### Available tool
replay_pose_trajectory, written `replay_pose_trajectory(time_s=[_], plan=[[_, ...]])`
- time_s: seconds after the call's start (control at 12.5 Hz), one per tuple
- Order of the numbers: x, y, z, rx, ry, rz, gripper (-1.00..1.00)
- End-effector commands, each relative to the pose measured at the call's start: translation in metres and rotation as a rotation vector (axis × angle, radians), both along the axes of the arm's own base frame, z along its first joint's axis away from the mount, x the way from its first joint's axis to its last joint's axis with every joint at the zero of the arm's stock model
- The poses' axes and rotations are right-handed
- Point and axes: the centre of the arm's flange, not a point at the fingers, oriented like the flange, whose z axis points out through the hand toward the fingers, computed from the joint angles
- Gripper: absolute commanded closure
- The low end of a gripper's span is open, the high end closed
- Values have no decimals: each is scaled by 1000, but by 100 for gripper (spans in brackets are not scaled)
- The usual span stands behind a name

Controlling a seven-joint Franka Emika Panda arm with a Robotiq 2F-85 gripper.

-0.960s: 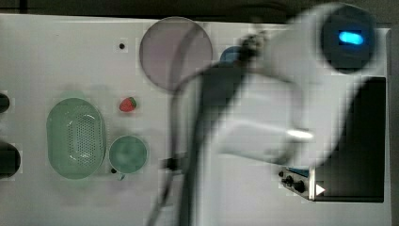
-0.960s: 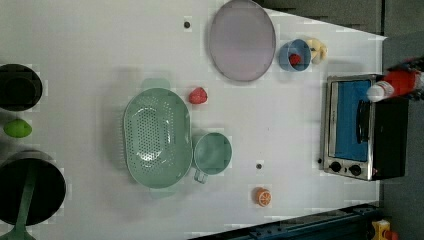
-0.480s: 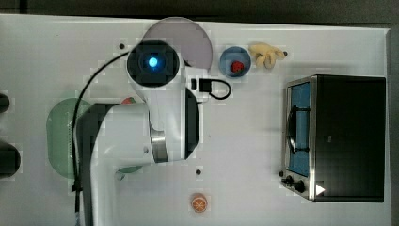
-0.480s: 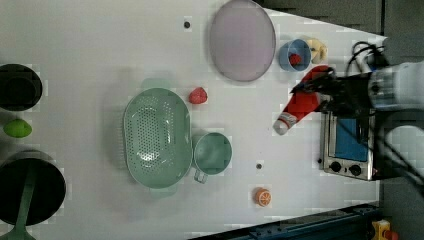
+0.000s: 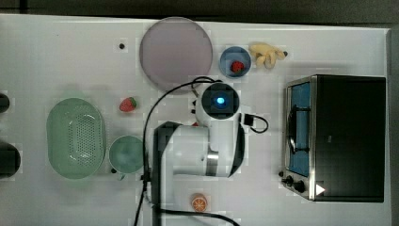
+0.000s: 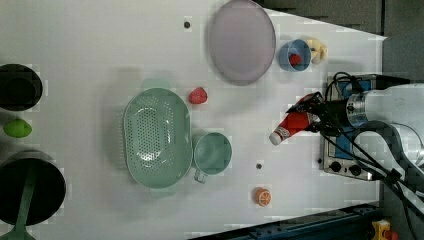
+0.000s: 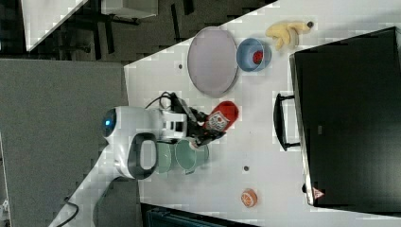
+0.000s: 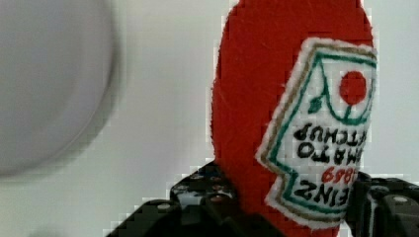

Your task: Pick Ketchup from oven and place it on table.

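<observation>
My gripper (image 6: pixel 310 116) is shut on the Ketchup (image 6: pixel 292 125), a red bottle with a white cap and a white label. It hangs tilted over the white table (image 5: pixel 70 56), cap toward the left view's lower left, just off the front of the oven (image 5: pixel 346 136). In the right view the bottle (image 7: pixel 222 116) sticks out of the gripper (image 7: pixel 204 127) near the green cup. The wrist view shows the red body and label (image 8: pixel 276 98) between the dark fingers (image 8: pixel 197 197). In the top view my arm covers most of the bottle. The oven door looks shut.
A purple plate (image 5: pixel 178 52), a blue bowl with a strawberry (image 5: pixel 235 63) and bananas (image 5: pixel 267 54) lie at the table's far side. A loose strawberry (image 5: pixel 127 104), a green colander (image 5: pixel 75 137), a green cup (image 5: pixel 126 154) and an orange half (image 5: pixel 199 202) are nearby.
Earlier the bottle stood on top of the oven. Now it is in my gripper over the table, lower and farther toward the left view's left than half a second ago.
</observation>
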Motion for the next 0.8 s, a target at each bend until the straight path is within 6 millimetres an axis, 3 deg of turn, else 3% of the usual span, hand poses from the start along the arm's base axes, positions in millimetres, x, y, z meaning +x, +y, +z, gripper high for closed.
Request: replay_pose_trajectory(time_s=[0.08,0.24,0.4,0.56,0.8], plan=[[2,2,-49,-8,-34,14,-20],[0,0,-76,-19,-26,16,-38],[1,1,-82,-25,-54,18,-92],[16,1,-51,-21,-130,15,-100],[43,4,28,-7,-264,18,-100]])
